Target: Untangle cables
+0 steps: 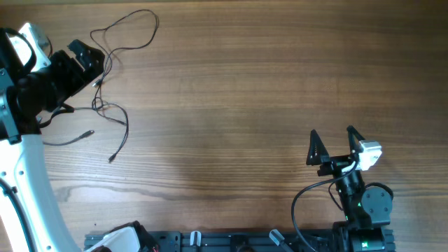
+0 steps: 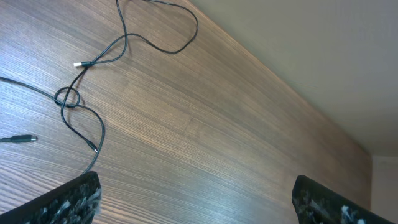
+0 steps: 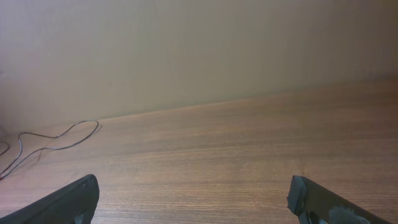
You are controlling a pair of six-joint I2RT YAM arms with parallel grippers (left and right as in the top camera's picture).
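The cables [image 1: 112, 105] are thin black cords lying loose at the far left of the table, with a big loop [image 1: 133, 31] at the back and a small tangle in the middle. Two plug ends [image 1: 112, 158] lie toward the front. In the left wrist view the small knot [image 2: 68, 98] and a white-tipped plug [image 2: 78, 64] show at upper left. My left gripper [image 1: 94, 63] [image 2: 196, 199] is open and empty, high above the table. My right gripper [image 1: 332, 140] [image 3: 196, 199] is open and empty, far to the right. The loop also shows far off in the right wrist view [image 3: 62, 134].
The wooden table [image 1: 245, 91] fills the view. A pale wall [image 3: 199, 50] stands behind its far edge. A black rail with arm mounts [image 1: 210, 241] runs along the front edge. The right arm's thicker black cable [image 1: 301, 199] loops by its base.
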